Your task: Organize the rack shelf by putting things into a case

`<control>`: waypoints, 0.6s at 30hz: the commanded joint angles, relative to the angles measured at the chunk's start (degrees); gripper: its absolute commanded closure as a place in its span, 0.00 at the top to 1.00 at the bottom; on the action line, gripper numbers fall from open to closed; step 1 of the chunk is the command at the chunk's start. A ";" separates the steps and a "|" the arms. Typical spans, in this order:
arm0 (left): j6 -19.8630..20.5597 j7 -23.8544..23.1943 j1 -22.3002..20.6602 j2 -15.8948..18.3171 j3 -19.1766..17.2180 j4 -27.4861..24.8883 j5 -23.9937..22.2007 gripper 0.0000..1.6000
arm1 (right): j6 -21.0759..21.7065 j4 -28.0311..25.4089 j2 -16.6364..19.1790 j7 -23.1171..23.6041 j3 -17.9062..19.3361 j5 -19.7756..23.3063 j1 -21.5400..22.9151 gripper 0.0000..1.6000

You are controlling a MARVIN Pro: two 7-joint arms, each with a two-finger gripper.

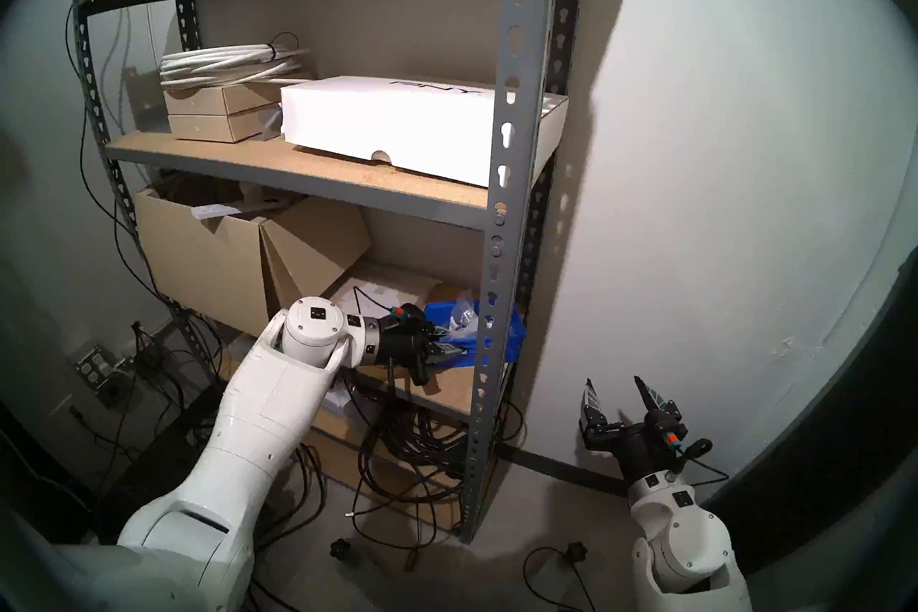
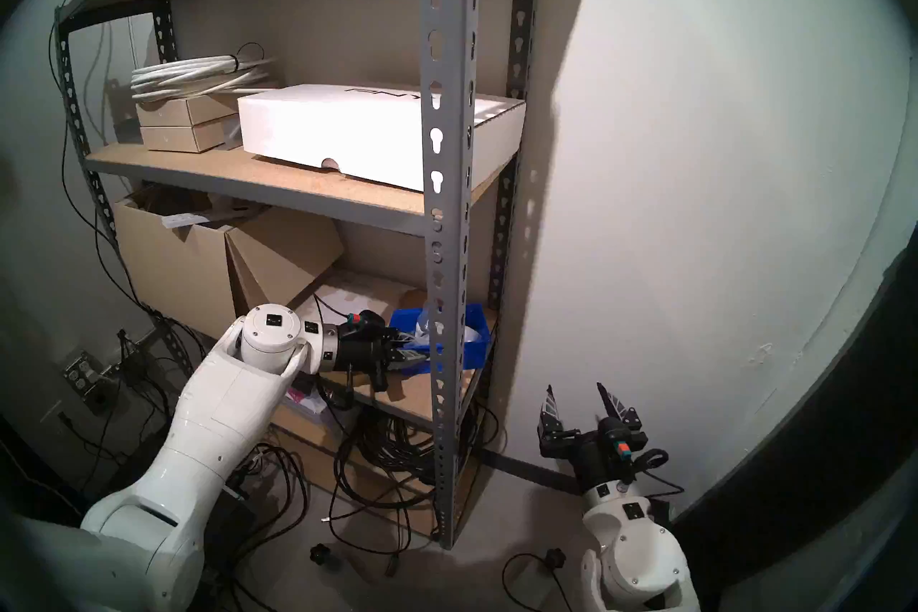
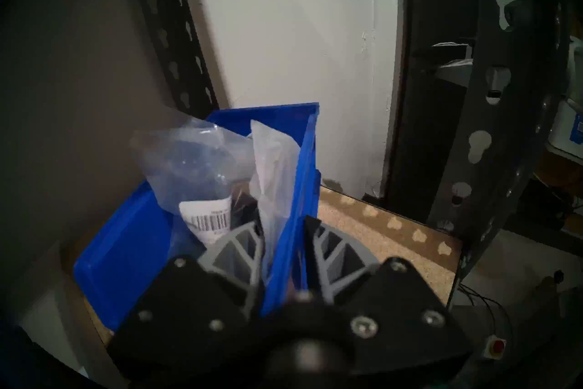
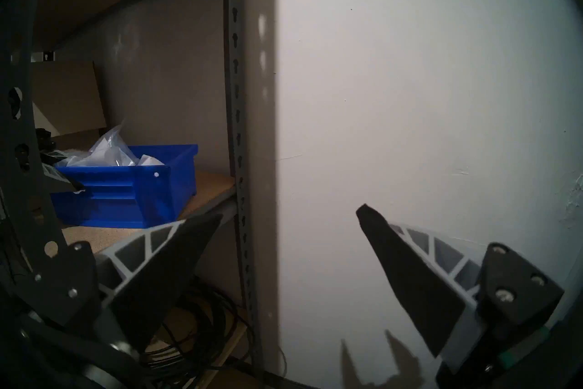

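The blue bin stands at the right end of the rack shelf's lower board. It holds crinkly clear bags. In the left wrist view one bag has a white barcode label, and a second bag leans on the bin's right wall. My left gripper is shut on that wall, one finger inside and one outside. My right gripper is open and empty, to the right of the rack and below the board, and it sees the bin from the side.
An open brown cardboard box fills the lower board's left. A white flat box, small brown boxes and a white cable coil sit on the board above. Black cables tangle under the lower board. The front right upright stands beside the bin.
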 commanded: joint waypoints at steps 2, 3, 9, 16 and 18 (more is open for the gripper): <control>2.18 0.61 0.21 -0.74 -0.70 -1.60 -0.55 0.00 | -0.20 -1.22 0.00 -0.01 0.00 0.01 0.13 1.00; 2.19 0.39 0.12 -0.74 -0.65 -1.63 -0.58 0.00 | -0.20 -1.22 0.00 -0.01 0.00 0.01 0.13 1.00; 4.25 1.08 0.68 -1.46 -1.69 -2.53 -1.40 0.00 | -0.21 -1.21 0.00 -0.01 0.00 0.01 0.13 1.00; 6.56 -0.67 1.08 -1.74 -2.94 -5.08 -3.80 0.00 | -0.23 -1.17 0.00 -0.01 0.00 0.01 0.16 1.00; 7.07 -0.51 1.37 -1.88 -3.26 -6.03 -3.94 0.00 | -0.23 -1.16 0.00 -0.01 0.00 0.01 0.16 1.00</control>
